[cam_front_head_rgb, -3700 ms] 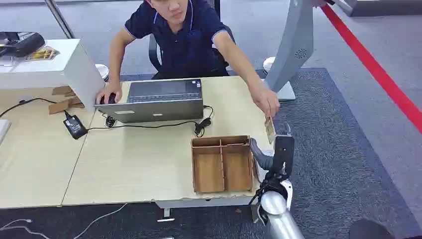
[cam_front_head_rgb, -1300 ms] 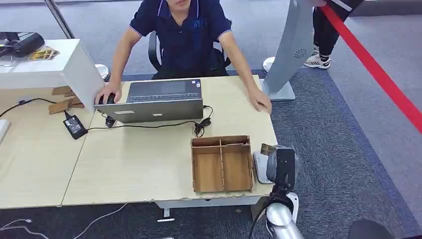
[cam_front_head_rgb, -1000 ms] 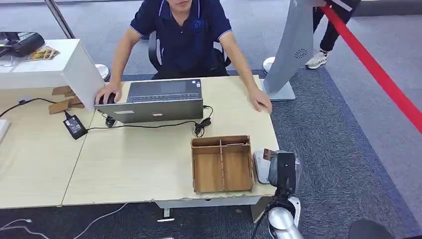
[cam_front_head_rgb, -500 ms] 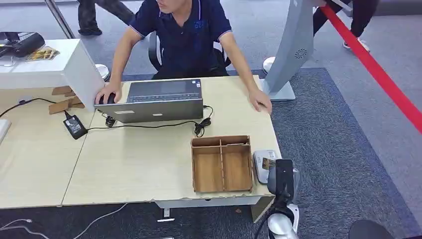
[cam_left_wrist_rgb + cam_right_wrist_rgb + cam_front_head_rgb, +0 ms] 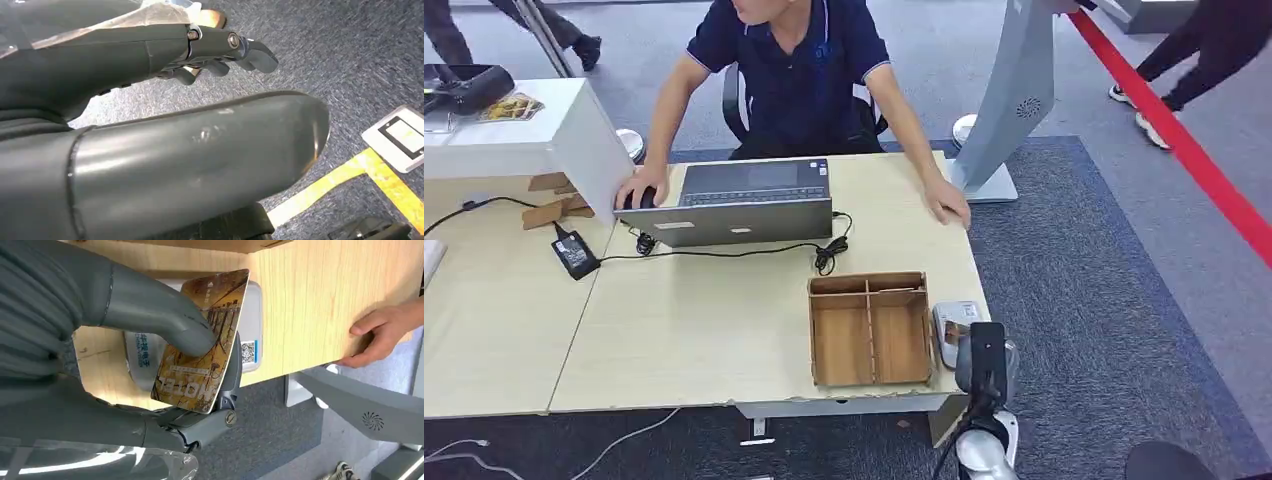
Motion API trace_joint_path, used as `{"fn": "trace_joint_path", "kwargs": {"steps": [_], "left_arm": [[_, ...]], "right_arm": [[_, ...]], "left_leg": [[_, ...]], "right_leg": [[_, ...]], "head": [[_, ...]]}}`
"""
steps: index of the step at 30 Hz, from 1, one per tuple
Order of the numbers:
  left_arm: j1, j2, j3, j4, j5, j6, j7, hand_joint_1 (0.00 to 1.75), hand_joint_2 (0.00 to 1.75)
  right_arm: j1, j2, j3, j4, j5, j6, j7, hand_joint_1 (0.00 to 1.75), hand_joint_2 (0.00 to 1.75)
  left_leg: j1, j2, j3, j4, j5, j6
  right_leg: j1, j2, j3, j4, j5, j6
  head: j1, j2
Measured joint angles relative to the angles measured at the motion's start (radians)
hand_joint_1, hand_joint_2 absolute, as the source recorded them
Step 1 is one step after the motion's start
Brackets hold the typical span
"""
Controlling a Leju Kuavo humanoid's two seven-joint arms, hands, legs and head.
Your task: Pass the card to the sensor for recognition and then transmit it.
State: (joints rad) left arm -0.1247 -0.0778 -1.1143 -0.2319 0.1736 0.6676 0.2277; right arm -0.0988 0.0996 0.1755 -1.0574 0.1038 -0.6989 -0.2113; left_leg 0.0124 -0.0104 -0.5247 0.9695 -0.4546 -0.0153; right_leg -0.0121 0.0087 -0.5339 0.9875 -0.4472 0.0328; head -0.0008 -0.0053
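Low right of the head view, our right hand [image 5: 984,358] pinches the hotel card [image 5: 202,342] over the white card reader [image 5: 952,322] at the table [image 5: 724,310] edge, hiding most of it. Our left hand [image 5: 220,47] hangs above carpet, fingers apart, holding nothing.

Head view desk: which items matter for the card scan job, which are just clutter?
In the job:
- card, held by the right hand
- white sensor, at the desk's edge beside the tray
- person's hand, resting on the desk

Lying about:
- wooden tray
- laptop
- power adapter
- grey stand
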Motion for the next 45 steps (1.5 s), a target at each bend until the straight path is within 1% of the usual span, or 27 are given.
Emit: {"fn": "trace_joint_path", "kwargs": {"steps": [9,16,24,31,45], "left_arm": [[0.000,0.000,0.002,0.000,-0.004,0.000,0.000,0.00,0.00],[0.000,0.000,0.002,0.000,-0.013,0.000,0.000,0.00,0.00],[0.000,0.000,0.002,0.000,-0.026,-0.005,0.000,0.00,0.00],[0.000,0.000,0.002,0.000,-0.035,-0.009,-0.001,0.00,0.00],[-0.001,0.000,-0.003,0.000,-0.055,-0.021,-0.008,0.00,0.00]], "right_arm": [[-0.013,0.003,0.008,0.011,-0.011,0.000,-0.020,1.75,1.75],[-0.026,0.024,0.017,0.008,-0.005,0.000,-0.045,1.75,1.75],[-0.041,0.041,0.034,-0.066,0.051,0.000,-0.035,1.75,1.75],[-0.061,0.050,0.043,-0.122,0.055,0.000,-0.032,1.75,1.75],[-0.122,0.094,0.104,-0.150,0.077,0.000,-0.043,1.75,1.75]], "left_leg": [[0.000,0.000,0.000,0.000,0.000,0.000],[0.000,0.000,0.000,0.000,0.000,0.000],[0.000,0.000,0.000,0.000,0.000,0.000],[0.000,0.000,0.000,0.000,0.000,0.000],[0.000,0.000,0.000,0.000,0.000,0.000]], "right_leg": [[0.000,0.000,0.000,0.000,0.000,0.000],[0.000,0.000,0.000,0.000,0.000,0.000],[0.000,0.000,0.000,0.000,0.000,0.000],[0.000,0.000,0.000,0.000,0.000,0.000],[0.000,0.000,0.000,0.000,0.000,0.000]], "head": [[0.000,0.000],[0.000,0.000],[0.000,0.000],[0.000,0.000],[0.000,0.000]]}}
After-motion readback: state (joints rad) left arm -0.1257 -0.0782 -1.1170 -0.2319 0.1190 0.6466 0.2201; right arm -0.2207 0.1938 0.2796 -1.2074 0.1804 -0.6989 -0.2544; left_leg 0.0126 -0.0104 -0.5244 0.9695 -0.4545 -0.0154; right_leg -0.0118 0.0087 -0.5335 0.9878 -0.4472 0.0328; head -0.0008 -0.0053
